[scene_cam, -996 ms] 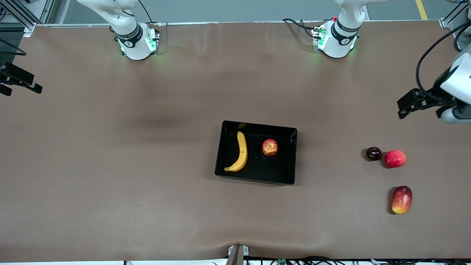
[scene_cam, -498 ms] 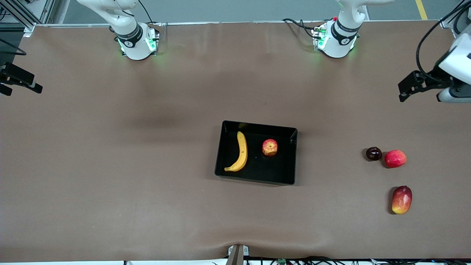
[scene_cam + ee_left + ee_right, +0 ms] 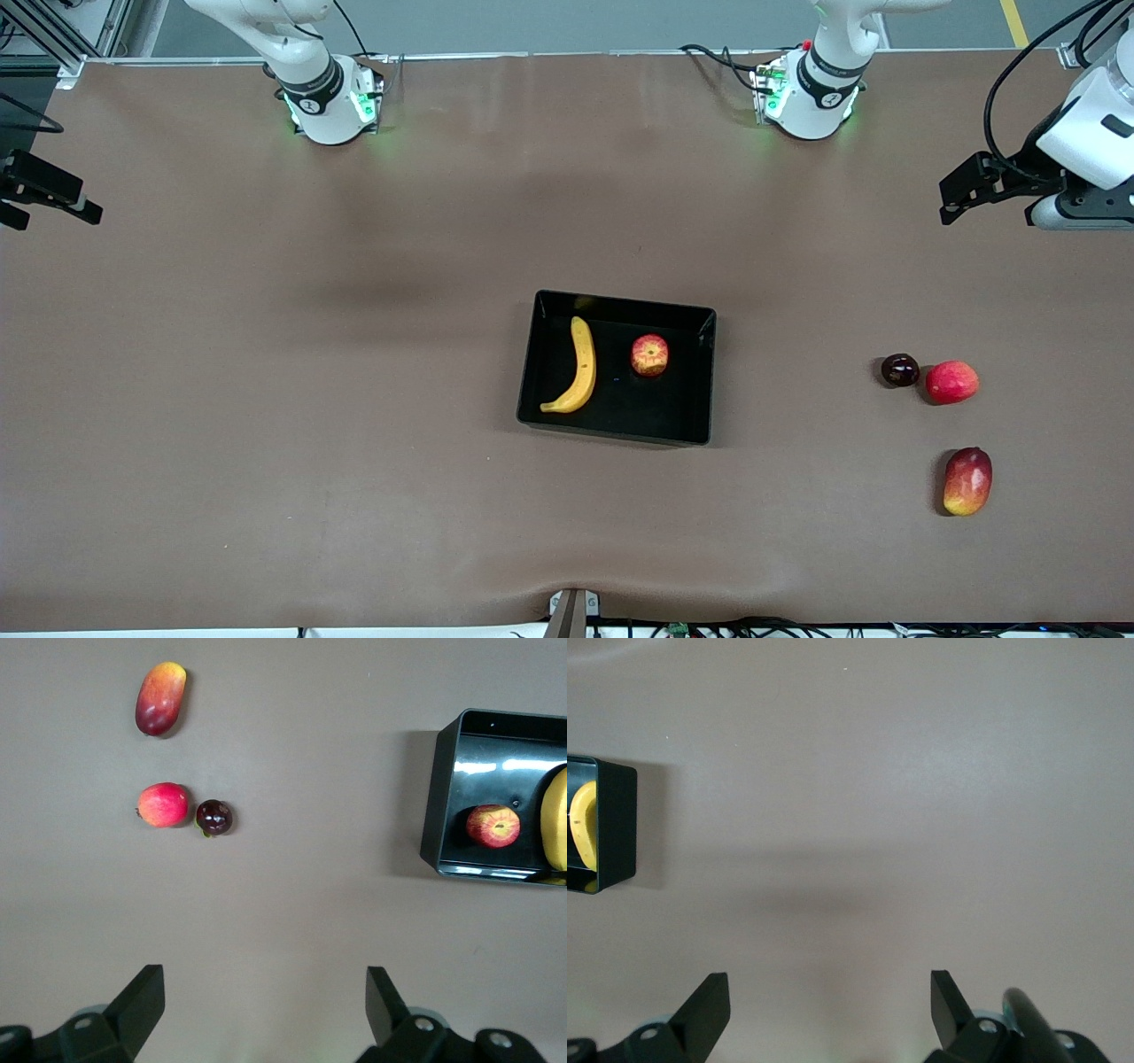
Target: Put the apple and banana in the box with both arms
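Note:
The black box (image 3: pixel 529 372) lies mid-table. The yellow banana (image 3: pixel 578 365) and the red-and-yellow apple (image 3: pixel 649 355) lie inside it, side by side and apart. My left gripper (image 3: pixel 955 199) is open and empty, raised over bare table at the left arm's end. Its wrist view (image 3: pixel 264 979) shows the box (image 3: pixel 431 806), the apple (image 3: pixel 493 826) and part of the banana (image 3: pixel 555 819). My right gripper (image 3: pixel 49 213) is open and empty at the right arm's end, where that arm waits. Its wrist view (image 3: pixel 829 983) shows a box corner (image 3: pixel 618 828) and a bit of banana (image 3: pixel 583 828).
Toward the left arm's end lie a dark plum (image 3: pixel 900 369), a pinkish-red round fruit (image 3: pixel 952 382) beside it, and a red-yellow mango (image 3: pixel 967 480) nearer the front camera. All three show in the left wrist view: plum (image 3: pixel 213 818), round fruit (image 3: pixel 163 804), mango (image 3: pixel 160 698).
My left gripper has drawn back toward the robots' bases, away from the loose fruits. The right arm, the box and the fruits have not moved.

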Controlling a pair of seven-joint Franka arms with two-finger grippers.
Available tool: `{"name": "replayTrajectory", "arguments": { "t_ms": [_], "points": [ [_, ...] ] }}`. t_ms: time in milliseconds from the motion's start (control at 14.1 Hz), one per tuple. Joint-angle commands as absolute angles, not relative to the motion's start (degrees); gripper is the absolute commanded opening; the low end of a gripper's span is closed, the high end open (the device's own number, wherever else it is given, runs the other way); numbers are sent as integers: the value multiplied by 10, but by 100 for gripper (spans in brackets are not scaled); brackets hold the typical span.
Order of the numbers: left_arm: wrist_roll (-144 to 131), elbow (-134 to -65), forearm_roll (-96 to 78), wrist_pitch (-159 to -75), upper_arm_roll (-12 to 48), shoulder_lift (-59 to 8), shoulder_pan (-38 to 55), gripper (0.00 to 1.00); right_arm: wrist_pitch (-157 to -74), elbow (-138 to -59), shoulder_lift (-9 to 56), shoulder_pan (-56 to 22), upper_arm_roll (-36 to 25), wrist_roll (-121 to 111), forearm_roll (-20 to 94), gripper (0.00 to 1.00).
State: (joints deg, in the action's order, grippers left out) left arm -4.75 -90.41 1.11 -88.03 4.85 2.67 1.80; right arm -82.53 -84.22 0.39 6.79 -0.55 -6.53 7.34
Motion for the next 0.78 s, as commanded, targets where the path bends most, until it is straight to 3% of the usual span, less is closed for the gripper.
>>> {"name": "replayTrajectory", "arguments": {
  "t_ms": [0, 711],
  "points": [
    [-55, -903, -1, -851, 40, 40, 19, 100, -819, -835, 6, 73, 1, -74, 77, 100],
    [-77, -872, 1, -842, 45, 22, 25, 100, -819, -836, 5, 62, 2, -72, 20, 100]
  ]
}}
